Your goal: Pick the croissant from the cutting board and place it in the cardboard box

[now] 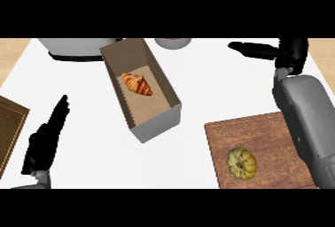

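A golden croissant [137, 84] lies inside the long cardboard box [167, 91], toward its far half. The box sits slanted on the white counter, left of centre. The wooden cutting board [274, 133] is at the lower right and carries a yellow-green ribbed squash [241, 163]. My right hand [268, 51] hovers at the upper right, away from the box, fingers stretched toward the left and holding nothing. My left hand [46, 133] rests at the lower left with straight fingers pointing up.
A grey round pot [75, 48] stands at the top left behind the box. A small bowl [173, 42] shows at the top edge. A brown woven mat [9, 128] lies at the left edge.
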Robot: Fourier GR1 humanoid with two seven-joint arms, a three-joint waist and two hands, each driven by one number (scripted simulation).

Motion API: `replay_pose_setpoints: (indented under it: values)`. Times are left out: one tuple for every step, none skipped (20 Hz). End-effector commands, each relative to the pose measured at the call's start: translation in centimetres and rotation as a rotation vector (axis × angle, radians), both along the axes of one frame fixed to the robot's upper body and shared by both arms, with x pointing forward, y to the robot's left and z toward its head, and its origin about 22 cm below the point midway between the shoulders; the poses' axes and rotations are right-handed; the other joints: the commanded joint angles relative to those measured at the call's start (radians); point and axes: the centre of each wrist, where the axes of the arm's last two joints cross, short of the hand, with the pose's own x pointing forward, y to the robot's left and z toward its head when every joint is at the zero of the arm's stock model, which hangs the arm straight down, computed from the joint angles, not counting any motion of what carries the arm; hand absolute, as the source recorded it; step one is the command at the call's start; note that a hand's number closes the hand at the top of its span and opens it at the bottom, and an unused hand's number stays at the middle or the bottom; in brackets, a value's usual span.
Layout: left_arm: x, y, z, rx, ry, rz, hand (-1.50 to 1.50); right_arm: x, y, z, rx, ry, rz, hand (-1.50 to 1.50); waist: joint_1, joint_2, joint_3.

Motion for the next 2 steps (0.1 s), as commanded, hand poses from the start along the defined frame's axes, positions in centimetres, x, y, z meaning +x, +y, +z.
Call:
replay_pose_setpoints:
  values:
    - [-0.3, -0.2, -0.3, 0.014, -0.001, -0.007, 0.00, -2.7, -7.1, 0.1, -0.028, -0.017, 0.034, -1.50, -0.006, -0.001, 0.000]
    - [-1.4, -0.7, -1.2, -0.012, -0.006, -0.005, 0.00, -2.9, -8.1, 0.5, -0.041, -0.010, 0.047, -1.50, 0.002, 0.000, 0.000]
